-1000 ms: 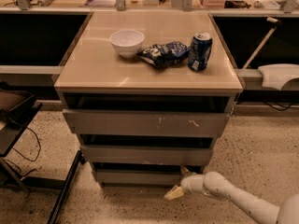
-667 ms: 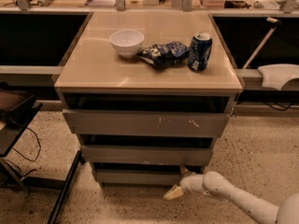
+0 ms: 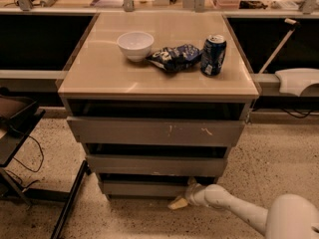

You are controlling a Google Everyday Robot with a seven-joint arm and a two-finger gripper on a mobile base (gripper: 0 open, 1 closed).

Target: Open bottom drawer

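Note:
The bottom drawer (image 3: 142, 187) is the narrowest grey front, lowest under the beige-topped cabinet, with a dark gap above it. The mid-width drawer front (image 3: 154, 166) and the widest scratched front (image 3: 154, 132) sit above it. My gripper (image 3: 183, 197) is at the end of the white arm (image 3: 234, 209) coming from the lower right, low by the floor, at the right end of the bottom drawer's front. One pale finger (image 3: 177, 203) points down-left under the drawer's edge.
On the cabinet top (image 3: 99, 68) stand a white bowl (image 3: 135, 45), a blue chip bag (image 3: 174, 57) and a blue can (image 3: 213, 55). A black stand with cables (image 3: 20, 148) is at the left. A white object (image 3: 297, 81) is on the ledge at right.

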